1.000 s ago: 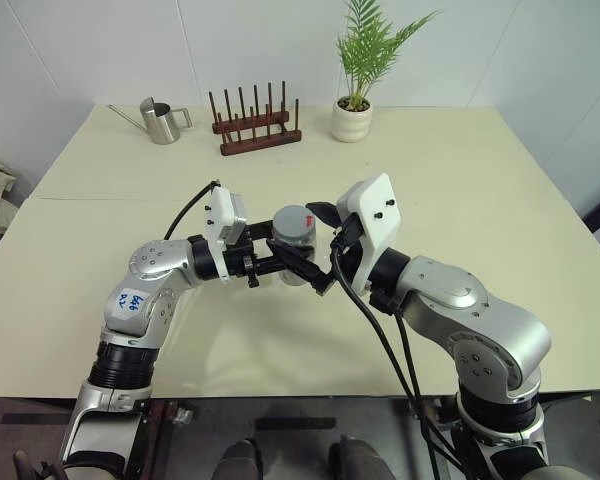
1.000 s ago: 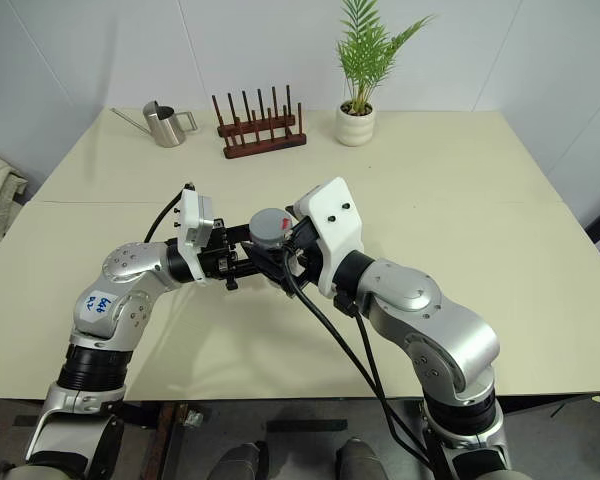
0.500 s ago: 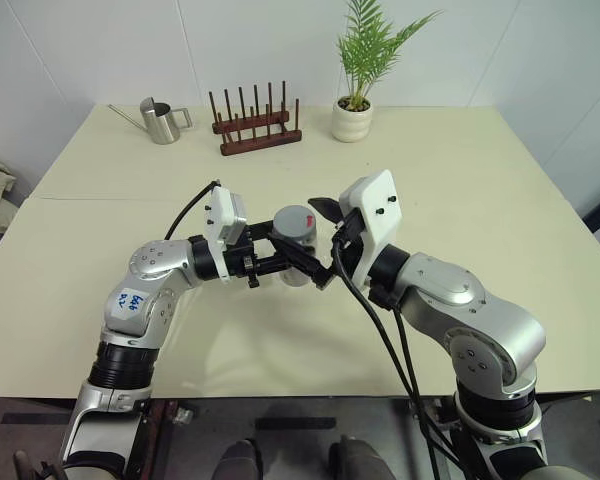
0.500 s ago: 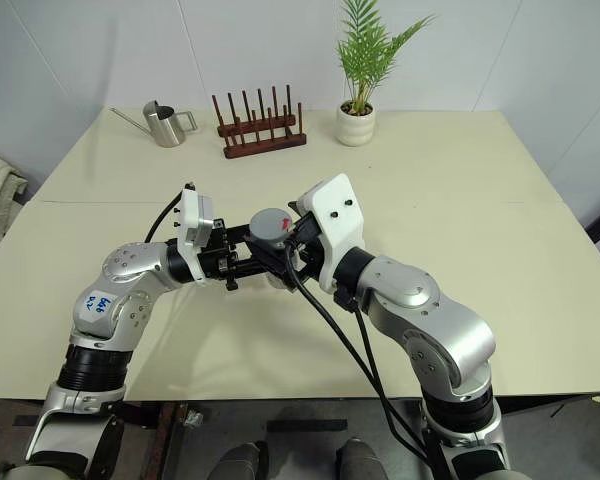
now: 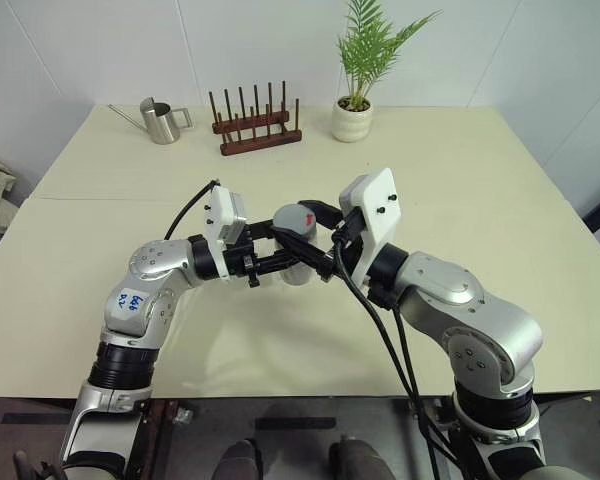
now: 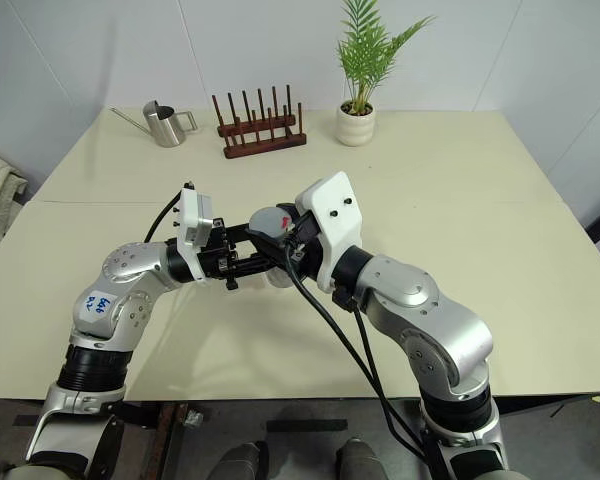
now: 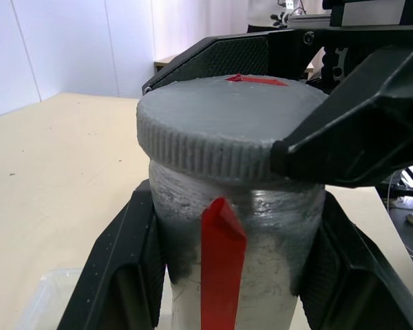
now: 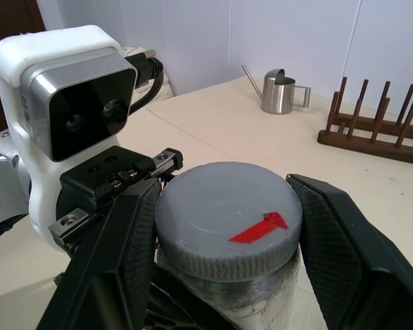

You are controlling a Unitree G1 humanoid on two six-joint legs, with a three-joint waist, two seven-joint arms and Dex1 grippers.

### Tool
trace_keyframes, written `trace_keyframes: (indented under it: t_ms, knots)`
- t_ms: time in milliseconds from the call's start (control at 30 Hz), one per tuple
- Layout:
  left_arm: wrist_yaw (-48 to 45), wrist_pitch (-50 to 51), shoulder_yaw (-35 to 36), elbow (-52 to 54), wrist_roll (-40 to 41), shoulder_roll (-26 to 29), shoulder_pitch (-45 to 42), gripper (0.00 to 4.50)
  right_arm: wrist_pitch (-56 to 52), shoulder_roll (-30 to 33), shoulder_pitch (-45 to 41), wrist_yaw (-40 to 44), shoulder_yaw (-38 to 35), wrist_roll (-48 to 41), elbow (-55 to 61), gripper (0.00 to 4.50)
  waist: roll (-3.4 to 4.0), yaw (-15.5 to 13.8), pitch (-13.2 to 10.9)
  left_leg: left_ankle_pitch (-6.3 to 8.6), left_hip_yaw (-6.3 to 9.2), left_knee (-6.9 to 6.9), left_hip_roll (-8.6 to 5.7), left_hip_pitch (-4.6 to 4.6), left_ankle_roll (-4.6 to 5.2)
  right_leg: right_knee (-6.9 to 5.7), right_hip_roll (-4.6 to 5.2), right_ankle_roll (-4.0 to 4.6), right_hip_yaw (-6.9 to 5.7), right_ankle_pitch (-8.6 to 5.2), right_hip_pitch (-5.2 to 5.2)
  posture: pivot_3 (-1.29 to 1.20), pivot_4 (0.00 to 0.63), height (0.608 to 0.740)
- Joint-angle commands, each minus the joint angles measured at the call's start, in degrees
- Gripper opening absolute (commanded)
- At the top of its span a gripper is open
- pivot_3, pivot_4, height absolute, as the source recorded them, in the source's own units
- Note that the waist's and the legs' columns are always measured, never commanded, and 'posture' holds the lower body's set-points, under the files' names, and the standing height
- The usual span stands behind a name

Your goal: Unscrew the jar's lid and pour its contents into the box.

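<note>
The jar (image 7: pixel 234 268) is held upright above the table (image 5: pixel 480 180), clamped round its body between the left gripper (image 7: pixel 227 275) fingers (image 7: pixel 124 275); the lid (image 8: pixel 227 216) sits on the jar, pinched at its rim between the right gripper (image 8: pixel 220 227) fingers (image 8: pixel 337 240); a corner of the box (image 7: pixel 45 302) is seen below the jar.

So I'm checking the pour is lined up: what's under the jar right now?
The jar is held above the table by the left gripper. A corner of the clear box shows low beside it; what lies directly beneath is covered by the jar and fingers.
</note>
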State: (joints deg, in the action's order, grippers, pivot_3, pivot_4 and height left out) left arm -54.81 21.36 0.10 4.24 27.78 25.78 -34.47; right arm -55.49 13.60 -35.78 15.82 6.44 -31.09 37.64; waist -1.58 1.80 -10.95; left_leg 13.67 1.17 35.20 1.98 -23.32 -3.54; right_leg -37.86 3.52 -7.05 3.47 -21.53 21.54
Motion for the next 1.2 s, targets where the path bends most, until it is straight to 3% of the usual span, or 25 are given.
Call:
trace_keyframes:
  t_ms: [33, 567, 967, 1167, 1200]
  knots:
    - [-2.1, -1.0, 0.3, 0.4, 1.4, 0.2, -1.2, 2.04, 0.3, 1.7, -1.0, 5.3, 1.4, -3.6, 1.5, 2.54, 0.0, 0.0, 0.0, 0.0, 0.0, 0.0, 0.0, 0.0, 0.0, 0.01, 0.0, 0.0, 0.0, 0.0, 0.0, 0.0, 0.15, 0.74]
    - [-25.3, -4.7, -0.7, -10.3, 2.5, 5.6, -8.2, 2.04, 6.6, 9.4, -9.0, 32.0, 3.1, -10.2, -5.5, 2.54, 0.01, 0.0, 0.0, 0.02, -0.01, -0.04, 0.01, -0.03, 0.03, 0.1, -0.03, 0.01, -0.03, -0.01, 0.01, 0.0, 0.15, 0.74]
    - [-28.9, -5.9, -0.7, -13.6, 2.3, 5.8, -11.7, 2.04, 9.3, 10.3, -9.8, 34.2, 3.8, -7.9, -8.1, 2.54, 0.02, 0.0, 0.0, 0.02, -0.01, -0.04, 0.01, -0.03, 0.03, 0.12, -0.02, 0.01, -0.02, -0.01, 0.01, 0.0, 0.15, 0.74]
    - [-28.4, -4.3, -0.6, -11.3, 3.2, 5.6, -11.0, 2.04, 10.5, 9.5, -9.8, 31.3, 3.9, -5.7, -8.5, 4.47, 0.02, 0.0, 0.0, 0.02, 0.0, -0.03, 0.02, -0.04, 0.04, 0.09, -0.02, 0.01, -0.03, -0.01, 0.01, 0.0, 0.15, 0.74]
    - [-28.4, -4.0, -0.5, -11.0, 3.4, 5.6, -11.0, 2.04, 10.8, 9.3, -9.9, 30.7, 3.7, -5.5, -8.7, 4.47, 0.02, 0.0, 0.0, 0.02, 0.0, -0.03, 0.02, -0.04, 0.04, 0.09, -0.02, 0.0, -0.03, -0.01, 0.01, 0.0, 0.15, 0.74]
